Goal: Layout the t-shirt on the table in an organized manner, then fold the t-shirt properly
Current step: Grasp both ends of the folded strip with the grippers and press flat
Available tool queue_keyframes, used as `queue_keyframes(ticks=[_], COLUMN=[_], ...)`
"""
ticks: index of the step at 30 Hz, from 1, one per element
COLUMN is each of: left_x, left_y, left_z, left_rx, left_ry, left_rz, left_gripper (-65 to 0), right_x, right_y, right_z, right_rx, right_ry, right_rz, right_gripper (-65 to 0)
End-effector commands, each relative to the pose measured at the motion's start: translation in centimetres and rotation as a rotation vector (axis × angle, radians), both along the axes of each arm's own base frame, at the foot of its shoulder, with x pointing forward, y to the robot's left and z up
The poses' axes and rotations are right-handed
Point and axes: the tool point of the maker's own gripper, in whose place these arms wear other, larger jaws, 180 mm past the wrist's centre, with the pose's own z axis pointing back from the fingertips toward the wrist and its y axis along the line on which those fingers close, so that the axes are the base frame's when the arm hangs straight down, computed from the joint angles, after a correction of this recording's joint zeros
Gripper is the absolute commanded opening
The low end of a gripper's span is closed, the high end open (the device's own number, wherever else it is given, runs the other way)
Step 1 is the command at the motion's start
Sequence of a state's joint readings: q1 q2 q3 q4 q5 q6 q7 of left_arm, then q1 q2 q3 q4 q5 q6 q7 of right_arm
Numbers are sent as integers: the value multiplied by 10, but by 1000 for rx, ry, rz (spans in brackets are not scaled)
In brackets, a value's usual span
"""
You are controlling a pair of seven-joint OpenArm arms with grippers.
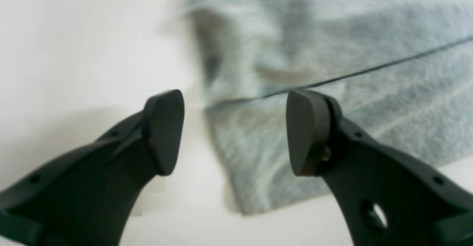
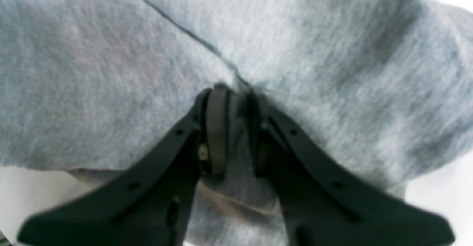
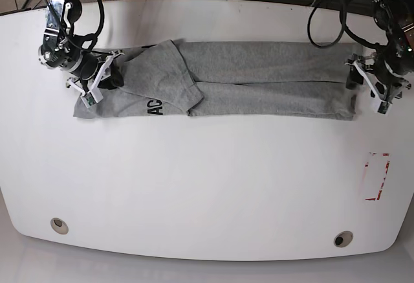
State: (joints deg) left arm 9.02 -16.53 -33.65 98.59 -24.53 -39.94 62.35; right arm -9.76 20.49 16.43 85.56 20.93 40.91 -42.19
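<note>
The heather-grey t-shirt [image 3: 259, 79] lies as a long folded strip across the far half of the white table [image 3: 207, 186], with black letters [image 3: 155, 108] showing near its left end. My right gripper [image 3: 114, 73] sits at that left end, shut on a pinch of the fabric [image 2: 111, 72]; in the right wrist view the gripper [image 2: 236, 127] has cloth between its pads. My left gripper [image 3: 359, 83] is at the strip's right end, open. In the left wrist view the gripper [image 1: 236, 131] straddles the corner of the t-shirt [image 1: 332, 54], holding nothing.
Two round grommet holes [image 3: 59, 225] [image 3: 343, 238] sit near the table's front edge. A red-marked rectangle [image 3: 377, 176] is at the right. Cables [image 3: 323, 11] run along the back behind both arms.
</note>
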Motion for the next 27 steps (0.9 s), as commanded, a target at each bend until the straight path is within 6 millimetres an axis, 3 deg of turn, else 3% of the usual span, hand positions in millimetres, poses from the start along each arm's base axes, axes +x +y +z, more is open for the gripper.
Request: queue_keyframes(ticks=[1,4,12,19,27], left_x=[12,12,13,18,21], left_y=[5,16,28,26,10], left_z=[21,23,1,-17,-35], left_rx=[-36,-93,-225,-291,-333], left_ry=[-81,-97,-76,-42,14], left_rz=[15,67,159,189,160], left_gripper=[-200,-174,-172,-172,-172], right_x=[-14,-15,-14,-15,-15], right_y=[-18,-18,-10,-8,-8], right_z=[-11,-12,-13,-14,-14], right_rx=[-93,-96,-77,-73,-71], right_ry=[81,89,87,87,89], right_rz=[1,2,1,0,0], right_gripper=[-549,-549,-549,-549,-549])
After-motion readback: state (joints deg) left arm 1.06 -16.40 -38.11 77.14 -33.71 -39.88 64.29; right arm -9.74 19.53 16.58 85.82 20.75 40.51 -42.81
